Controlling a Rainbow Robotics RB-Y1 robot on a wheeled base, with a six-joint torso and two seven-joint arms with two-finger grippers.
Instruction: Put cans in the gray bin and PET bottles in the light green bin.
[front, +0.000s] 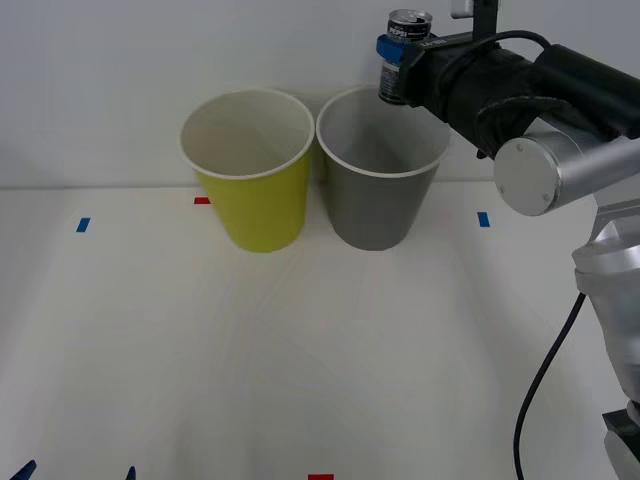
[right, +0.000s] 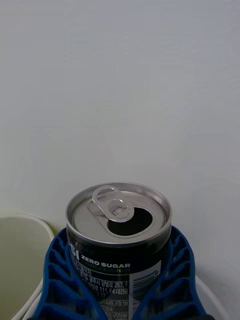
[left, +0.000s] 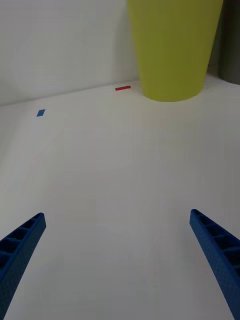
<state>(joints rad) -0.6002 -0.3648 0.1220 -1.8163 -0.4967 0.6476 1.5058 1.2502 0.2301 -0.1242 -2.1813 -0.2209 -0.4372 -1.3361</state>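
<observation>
The right hand (front: 398, 62) grips the small dark aluminium can (front: 404, 55) upright above the gray plastic bin's (front: 378, 190) far rim; released here, it could clip the rim and tumble outside. The left hand (left: 117, 260) rests open above the bench.

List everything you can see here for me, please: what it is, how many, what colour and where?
can: one, dark body with a silvery opened top, held upright above the gray bin's far right rim.
gray bin: one, gray with a white rim, on the table, right of the other bin.
light green bin: one, yellow-green with a white rim, on the table, beside the gray one.
tape marks: blue and red, several small pieces stuck to the table.
table: one, white.
cable: one, black, hanging by the right arm.
right gripper: blue fingers, clamped on the can.
left gripper: blue fingers, spread apart low over the table's near left.
</observation>
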